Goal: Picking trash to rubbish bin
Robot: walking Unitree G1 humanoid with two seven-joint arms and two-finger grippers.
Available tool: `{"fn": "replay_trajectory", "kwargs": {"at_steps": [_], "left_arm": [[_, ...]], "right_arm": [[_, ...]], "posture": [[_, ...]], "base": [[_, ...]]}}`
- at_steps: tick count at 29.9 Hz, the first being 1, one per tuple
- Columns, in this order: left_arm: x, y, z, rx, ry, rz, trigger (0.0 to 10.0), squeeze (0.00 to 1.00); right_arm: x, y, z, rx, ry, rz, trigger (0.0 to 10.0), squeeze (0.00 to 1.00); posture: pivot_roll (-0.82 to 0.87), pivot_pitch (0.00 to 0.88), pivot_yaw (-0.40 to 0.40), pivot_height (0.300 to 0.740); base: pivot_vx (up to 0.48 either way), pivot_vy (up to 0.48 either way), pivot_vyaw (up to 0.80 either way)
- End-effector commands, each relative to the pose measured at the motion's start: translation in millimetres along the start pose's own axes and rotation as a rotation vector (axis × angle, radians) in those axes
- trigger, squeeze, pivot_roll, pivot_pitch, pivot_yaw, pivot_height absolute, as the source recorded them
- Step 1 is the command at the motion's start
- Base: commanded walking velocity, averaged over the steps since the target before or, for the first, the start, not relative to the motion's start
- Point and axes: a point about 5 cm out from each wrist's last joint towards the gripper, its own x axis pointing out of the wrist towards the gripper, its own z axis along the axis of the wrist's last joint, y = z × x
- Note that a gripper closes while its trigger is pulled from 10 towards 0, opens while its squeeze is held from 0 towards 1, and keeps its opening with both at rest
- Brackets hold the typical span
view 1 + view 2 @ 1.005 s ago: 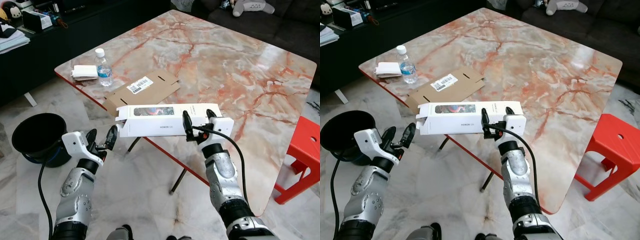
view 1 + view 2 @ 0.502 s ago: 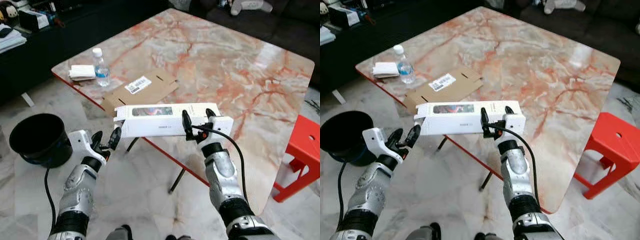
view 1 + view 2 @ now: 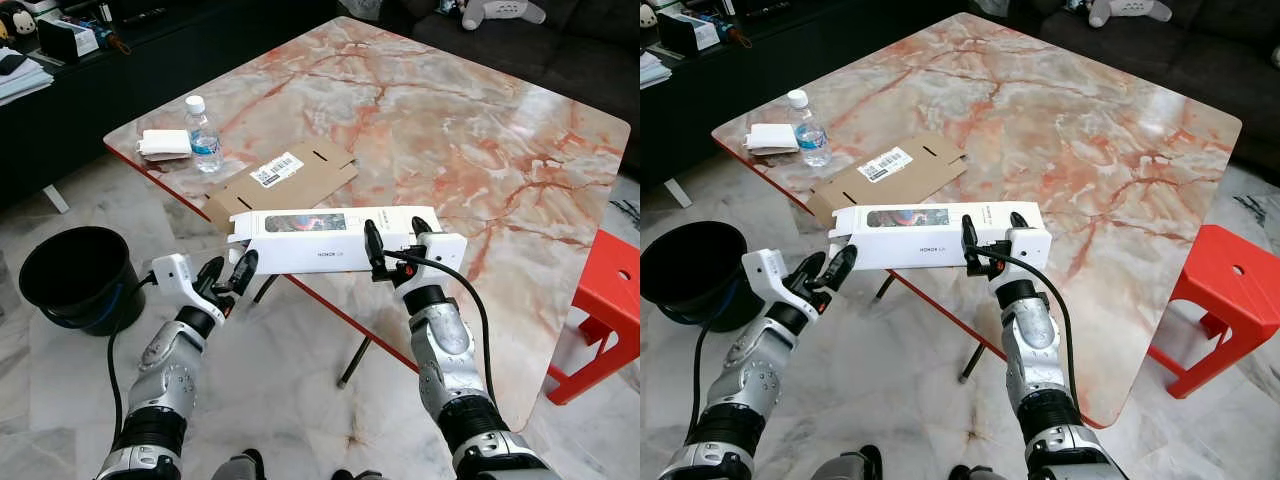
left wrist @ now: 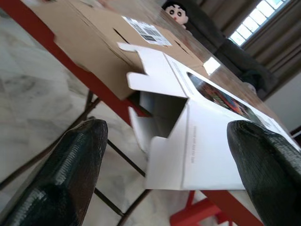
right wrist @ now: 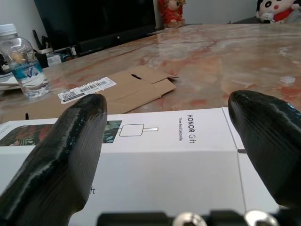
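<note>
The right arm reaches forward and up from the lower middle, forearm nearly upright, and its right claw (image 3: 392, 252) stands at the near edge of the tabletop (image 3: 480, 130) with both black fingers spread wide along the length of the white box (image 3: 330, 238), not gripping its long sides. The left arm is bent at the elbow and angled toward the same edge. Its left claw (image 3: 228, 279) is spread apart just short of the box's open end, fingers (image 4: 70, 174) not touching it.
</note>
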Motion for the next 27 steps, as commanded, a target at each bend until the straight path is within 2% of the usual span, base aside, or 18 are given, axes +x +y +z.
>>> {"fn": "replay_trajectory", "kwargs": {"at_steps": [1, 12, 13, 15, 16, 17, 18, 27], "left_arm": [[2.3, -2.6, -5.2, -0.021, 0.025, -0.016, 10.0, 0.00], [6.8, -7.7, -8.7, -0.036, 0.045, -0.050, 10.0, 0.00], [7.3, -8.2, -9.1, -0.037, 0.047, -0.054, 8.3, 0.00], [7.6, -8.6, -9.4, -0.037, 0.049, -0.056, 8.3, 0.00], [7.9, -8.9, -9.6, -0.039, 0.050, -0.060, 3.5, 0.00], [8.0, -9.1, -9.8, -0.040, 0.050, -0.061, 3.5, 0.00], [8.5, -9.6, -9.9, -0.042, 0.050, -0.064, 0.0, 0.00], [8.4, -9.9, -9.9, -0.043, 0.049, -0.066, 0.0, 0.00]], "right_arm": [[0.5, -2.8, 0.0, 0.004, 0.004, -0.012, 10.0, 0.00], [0.6, -2.4, -0.2, 0.005, 0.005, -0.012, 10.0, 0.00], [0.5, -2.3, -0.3, 0.005, 0.005, -0.013, 10.0, 0.00], [0.4, -2.2, -0.4, 0.005, 0.005, -0.013, 10.0, 0.00], [0.3, -2.3, -0.5, 0.005, 0.005, -0.014, 10.0, 0.00], [0.2, -2.3, -0.5, 0.005, 0.005, -0.014, 10.0, 0.00], [0.0, -2.5, -0.7, 0.005, 0.007, -0.014, 10.0, 0.00], [-0.3, -2.2, -0.9, 0.005, 0.006, -0.014, 10.0, 0.00]], "posture": [[0.16, 0.162, -0.111, 0.740], [0.16, 0.160, -0.108, 0.740], [0.16, 0.160, -0.106, 0.740], [0.16, 0.160, -0.106, 0.740], [0.16, 0.160, -0.106, 0.740], [0.16, 0.160, -0.106, 0.740], [0.16, 0.160, -0.106, 0.740], [0.16, 0.158, -0.104, 0.740]], "base": [[0.000, 0.000, 0.00], [0.000, 0.000, 0.00], [0.000, 0.000, 0.00], [0.000, 0.000, 0.00], [0.000, 0.000, 0.00], [0.000, 0.000, 0.00], [0.000, 0.000, 0.00], [0.000, 0.000, 0.00]]}}
